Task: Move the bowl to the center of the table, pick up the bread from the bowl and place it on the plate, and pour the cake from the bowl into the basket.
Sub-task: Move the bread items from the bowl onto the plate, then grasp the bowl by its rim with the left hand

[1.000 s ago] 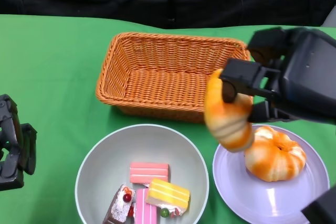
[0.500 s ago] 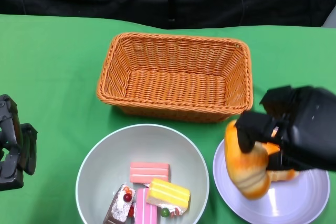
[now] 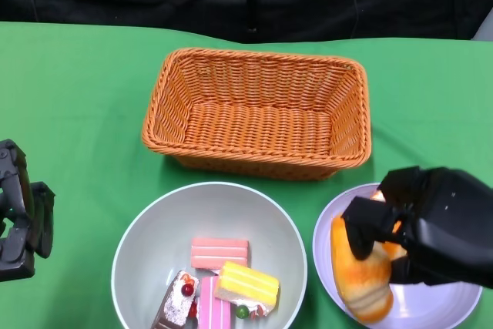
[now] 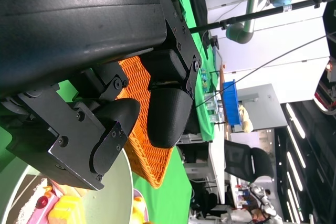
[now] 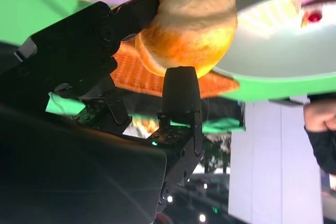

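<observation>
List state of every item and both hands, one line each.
Basket: upright, nothing in it.
Bowl: upright, holds cake slices.
Plate: holds a round bun, mostly hidden behind the hand.
Bread roll: gripped by the right hand, low over the plate; contact unclear.
Left hand: holds nothing, away from the bowl.

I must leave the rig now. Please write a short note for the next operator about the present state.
Right hand holds a bread roll low over the plate, not released. Left hand holds nothing, at the table's left edge.
Bowl sits in front of the basket, with cake pieces inside.
Another bread is mostly hidden behind the hand.
Left: release the roll, pour the cake into the basket.
</observation>
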Tool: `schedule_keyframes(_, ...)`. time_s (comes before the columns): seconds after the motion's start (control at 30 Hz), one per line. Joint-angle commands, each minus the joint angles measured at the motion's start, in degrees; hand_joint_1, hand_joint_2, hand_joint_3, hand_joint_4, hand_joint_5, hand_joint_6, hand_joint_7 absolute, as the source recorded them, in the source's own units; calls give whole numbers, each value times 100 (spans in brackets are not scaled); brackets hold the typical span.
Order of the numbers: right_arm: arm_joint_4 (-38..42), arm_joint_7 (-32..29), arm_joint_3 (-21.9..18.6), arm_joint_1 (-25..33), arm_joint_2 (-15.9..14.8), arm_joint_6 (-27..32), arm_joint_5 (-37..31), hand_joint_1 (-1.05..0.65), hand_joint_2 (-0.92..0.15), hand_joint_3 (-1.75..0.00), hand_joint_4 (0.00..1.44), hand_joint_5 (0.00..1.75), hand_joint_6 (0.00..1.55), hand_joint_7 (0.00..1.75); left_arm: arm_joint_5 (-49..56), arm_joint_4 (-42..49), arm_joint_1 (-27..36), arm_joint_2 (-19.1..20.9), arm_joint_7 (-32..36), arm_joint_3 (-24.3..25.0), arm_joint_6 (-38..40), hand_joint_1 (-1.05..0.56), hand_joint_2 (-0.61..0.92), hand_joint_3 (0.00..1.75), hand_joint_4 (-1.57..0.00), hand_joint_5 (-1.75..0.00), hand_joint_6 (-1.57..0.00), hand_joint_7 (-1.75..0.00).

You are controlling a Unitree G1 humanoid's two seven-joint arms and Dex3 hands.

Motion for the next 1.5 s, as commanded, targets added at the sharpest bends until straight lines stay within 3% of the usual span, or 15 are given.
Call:
schedule_keyframes(0.03,149,-328,-2,-1,-51,-74,-148,-18,-82,-22,75,175,53,175,0,-149,53,81,64,33,84,3,44,156,-105,-175,-84,-175)
schedule_keyframes(0.13,60,-214,-33,84,-61,101,-94,-19,-84,-17,70,175,52,168,33,-187,71,67,130,32,149,3,44,155,-105,-175,-84,-174)
schedule_keyframes(0.2,-155,211,-56,212,-98,393,109,-38,-90,-21,54,64,61,56,14,-183,65,55,121,32,170,3,44,154,-104,-175,-83,-174)
schedule_keyframes(0.27,-300,797,-31,310,-141,740,455,-53,-92,-29,31,21,50,17,56,-189,75,37,141,22,141,4,44,153,-104,-175,-83,-174)
schedule_keyframes(0.33,-327,1194,-29,385,-90,1030,834,-70,-92,-39,7,4,30,4,80,-197,83,35,151,12,120,4,44,153,-104,-175,-83,-174)
schedule_keyframes(0.47,-255,1331,-56,461,27,1307,1088,-87,-92,-59,0,0,7,0,89,-225,111,73,173,26,177,3,44,154,-104,-175,-83,-174)
schedule_keyframes(0.7,-47,986,-69,493,105,1271,1059,-98,-92,-75,0,0,2,1,97,-276,140,41,201,16,231,3,43,154,-104,-175,-84,-174)
schedule_keyframes(0.93,170,386,-110,520,176,755,1125,-88,-92,-65,0,0,10,3,103,-286,141,70,244,17,311,4,42,152,-104,-175,-85,-172)
schedule_keyframes(1.0,343,59,-157,544,370,456,1389,-67,-92,-44,11,5,23,5,168,-344,161,92,293,9,326,5,42,153,-104,-175,-86,-172)
schedule_keyframes(1.07,499,-200,-208,591,659,262,1770,-40,-92,-27,46,17,47,8,228,-336,151,118,283,6,278,5,43,152,-103,-175,-85,-172)
schedule_keyframes(1.2,624,-185,-274,737,1189,240,2766,-10,-92,-29,88,60,95,17,403,-221,81,202,133,6,49,3,43,153,-103,-175,-84,-172)
schedule_keyframes(1.27,425,-3,-324,894,1465,730,3307,-5,-63,-98,95,104,118,45,510,-129,29,268,53,-6,-101,4,42,154,-103,-175,-84,-171)
schedule_keyframes(1.33,-117,240,-359,1120,1841,1821,4098,-8,-45,-138,100,144,108,107,736,-93,0,408,24,-50,-206,4,41,154,-100,-175,-84,-170)
schedule_keyframes(1.43,-1211,470,-482,1359,2296,3873,5977,-11,-42,-145,97,170,91,151,933,-76,-40,542,-39,-110,-346,10,41,151,-97,-175,-84,-166)
schedule_keyframes(1.5,-1709,415,-678,1407,2448,4821,7017,-11,-45,-142,100,166,90,153,1052,-9,-70,597,-77,-141,-541,11,39,151,-95,-174,-84,-164)
